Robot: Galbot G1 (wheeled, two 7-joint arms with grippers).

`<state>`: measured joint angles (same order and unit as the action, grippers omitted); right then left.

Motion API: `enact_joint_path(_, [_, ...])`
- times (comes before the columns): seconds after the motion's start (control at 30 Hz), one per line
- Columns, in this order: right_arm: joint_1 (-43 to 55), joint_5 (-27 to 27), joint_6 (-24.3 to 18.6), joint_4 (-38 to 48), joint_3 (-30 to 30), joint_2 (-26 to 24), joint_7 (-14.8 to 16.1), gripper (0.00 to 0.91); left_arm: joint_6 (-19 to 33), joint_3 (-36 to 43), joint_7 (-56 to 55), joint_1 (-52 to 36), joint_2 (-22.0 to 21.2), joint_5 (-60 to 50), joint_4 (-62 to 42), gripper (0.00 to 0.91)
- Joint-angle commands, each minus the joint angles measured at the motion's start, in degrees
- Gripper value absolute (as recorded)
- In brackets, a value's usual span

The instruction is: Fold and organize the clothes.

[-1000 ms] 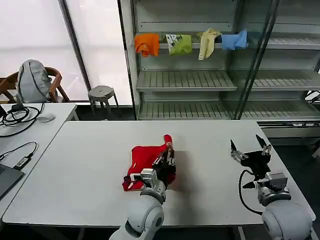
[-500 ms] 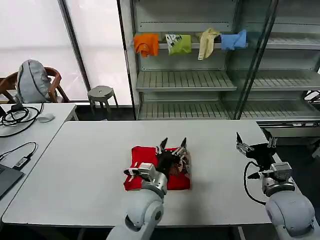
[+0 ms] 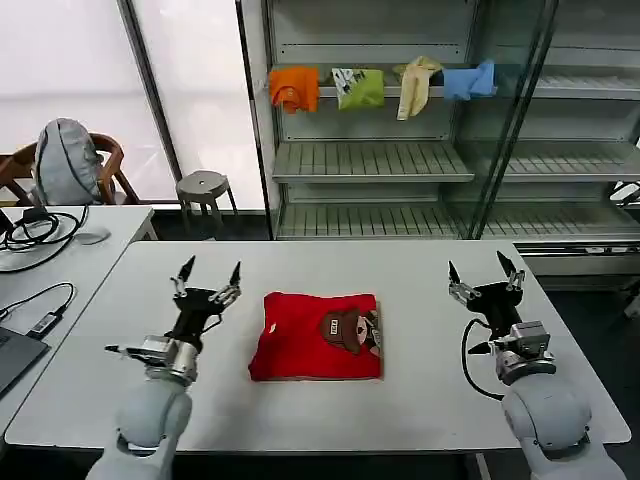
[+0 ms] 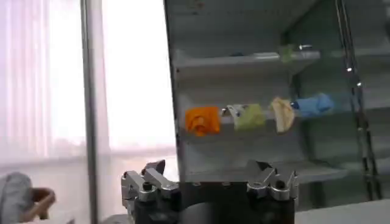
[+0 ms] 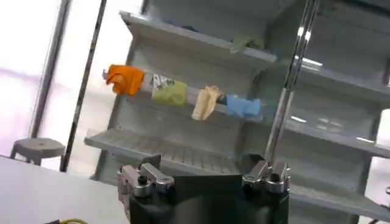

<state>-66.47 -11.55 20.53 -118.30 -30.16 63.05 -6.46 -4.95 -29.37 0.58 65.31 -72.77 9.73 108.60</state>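
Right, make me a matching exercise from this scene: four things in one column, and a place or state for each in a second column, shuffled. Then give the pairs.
Things:
1. red T-shirt
2. left gripper
3. right gripper
4. orange garment

Places or states:
A. draped on a shelf rail behind the table
B. open, raised over the table on the robot's right of the shirt
C. folded flat mid-table, bear print up
D. open, raised over the table on the robot's left of the shirt

Pairs: 1-C, 2-D, 3-B, 4-A
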Motion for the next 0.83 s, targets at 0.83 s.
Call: enact_joint_path(0.83, [0.6, 8.3, -11.1, 6.7, 0.2, 1.2, 6.3, 0.907, 7.3, -3.4, 2.0, 3.8, 5.1, -6.4, 0.6, 0.907])
